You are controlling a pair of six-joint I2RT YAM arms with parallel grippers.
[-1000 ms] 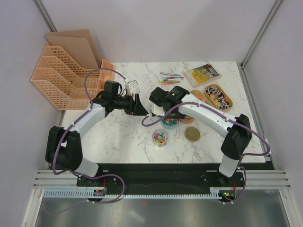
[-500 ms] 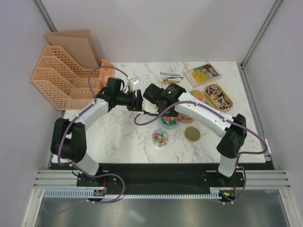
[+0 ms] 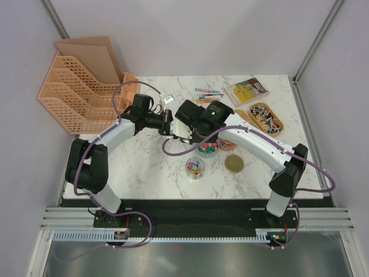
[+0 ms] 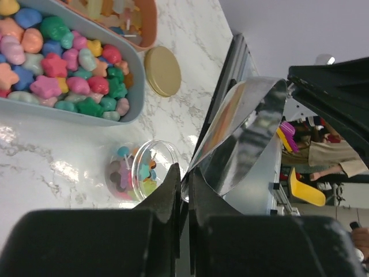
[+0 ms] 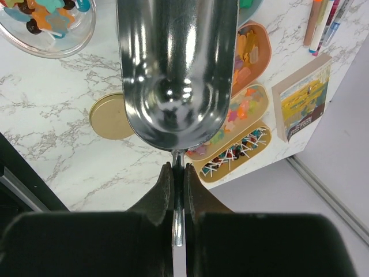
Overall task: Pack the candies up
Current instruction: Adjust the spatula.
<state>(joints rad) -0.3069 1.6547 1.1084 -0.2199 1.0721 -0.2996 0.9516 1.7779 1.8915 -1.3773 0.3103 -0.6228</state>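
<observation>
Both arms meet mid-frame in the top view, above the marble table [image 3: 144,167]. The right gripper [image 5: 178,173] is clamped on the thin handle of the metal scoop [image 5: 173,75], whose shiny bowl points to the top of the frame. The left gripper [image 4: 183,182] is pinched tight on the scoop's rim. Bright star-shaped candies [image 4: 63,72] fill the grey tray [image 4: 57,109] at the upper left of the left wrist view. More sit in the clear jar [image 4: 138,173] below it, and the gold lid [image 4: 162,70] lies flat nearby.

Overhead looks down; close wrist views share the candies [image 4: 128,173].
</observation>
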